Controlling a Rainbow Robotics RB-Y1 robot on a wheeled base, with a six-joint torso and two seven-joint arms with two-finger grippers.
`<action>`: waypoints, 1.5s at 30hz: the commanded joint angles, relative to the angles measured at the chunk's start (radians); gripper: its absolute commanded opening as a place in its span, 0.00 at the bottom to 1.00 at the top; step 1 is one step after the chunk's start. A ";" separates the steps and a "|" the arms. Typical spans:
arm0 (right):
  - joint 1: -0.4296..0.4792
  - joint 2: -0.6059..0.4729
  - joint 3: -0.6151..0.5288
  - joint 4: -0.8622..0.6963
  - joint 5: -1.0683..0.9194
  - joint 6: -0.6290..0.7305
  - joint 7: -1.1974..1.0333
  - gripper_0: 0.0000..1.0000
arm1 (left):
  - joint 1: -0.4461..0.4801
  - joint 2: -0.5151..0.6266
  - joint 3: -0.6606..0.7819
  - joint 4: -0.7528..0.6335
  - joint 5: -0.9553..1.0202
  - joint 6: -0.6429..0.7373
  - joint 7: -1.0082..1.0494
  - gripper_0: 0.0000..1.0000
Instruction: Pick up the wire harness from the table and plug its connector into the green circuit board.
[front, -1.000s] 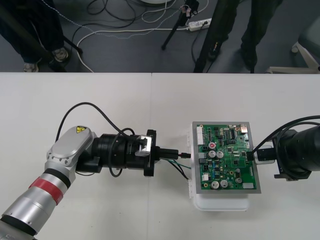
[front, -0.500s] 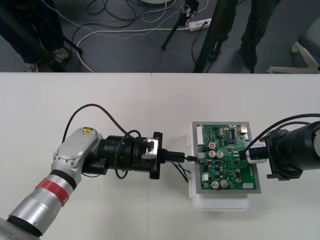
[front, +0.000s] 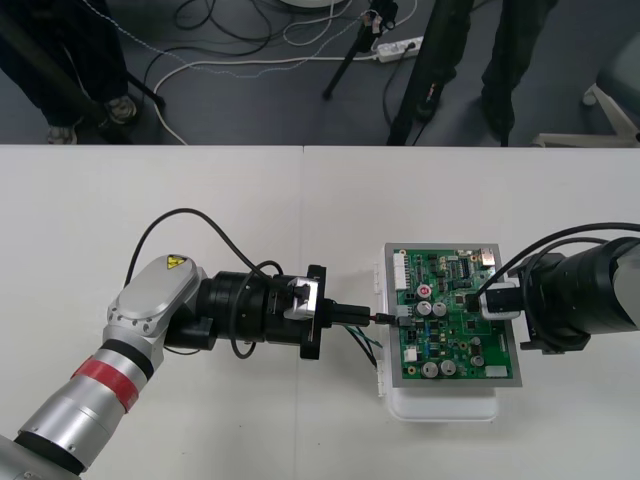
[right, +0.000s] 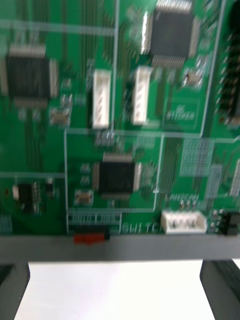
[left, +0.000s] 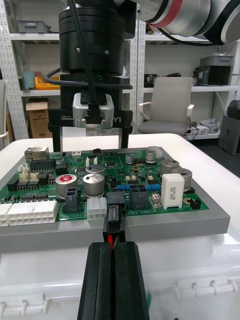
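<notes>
Wire harness (front: 362, 338): plug (left: 114, 222) end clamped in the left gripper (front: 376, 317); green and black wires trailing loose beneath it over the table (front: 200, 220), just left of the circuit board (front: 455, 330).
Plug: small, black, upright at the fingertips, with a red wire running back between the fingers; nose meeting a black header (left: 116, 199) on the board's left edge; full seating not discernible.
Left gripper: fingers pressed narrow on the wires just behind the plug; arm lying level across the table from the left, tip at the board's edge.
Right gripper (front: 478, 300): fingers spread wide, holding nothing; poised just beyond the board's right edge, opposite the left gripper.
Circuit board: green, grey-framed, flat on a white base (front: 440, 408).
Step in hand: insertion, judged at or near first contact.
Method, alignment: plug kept square to the header, centred on its mouth, no roll or tilt.
Method, push: straight along the header's axis, slow and steady, stopped once the plug body sits flush.
Method, bracing: right gripper well placed to steady the far edge against the push, should the base slide.
Method, release: grip opened only after seating, then a straight retreat clear of the wires.
Risk: skewed entry jamming the plug or bending pins; board and base shoved rightward; loose wires snagged under the fingers.
</notes>
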 joint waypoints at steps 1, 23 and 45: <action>-0.028 0.033 0.013 -0.004 -0.002 -0.008 -0.053 1.00 | -0.036 -0.029 -0.021 -0.036 -0.008 0.024 -0.105 0.00; -0.026 0.061 0.018 -0.002 -0.013 -0.008 -0.074 1.00 | -0.036 -0.043 -0.021 -0.036 -0.018 0.038 -0.107 0.00; -0.029 0.062 0.018 -0.004 -0.022 -0.008 -0.068 1.00 | -0.036 -0.055 -0.026 -0.036 -0.029 0.044 -0.114 0.00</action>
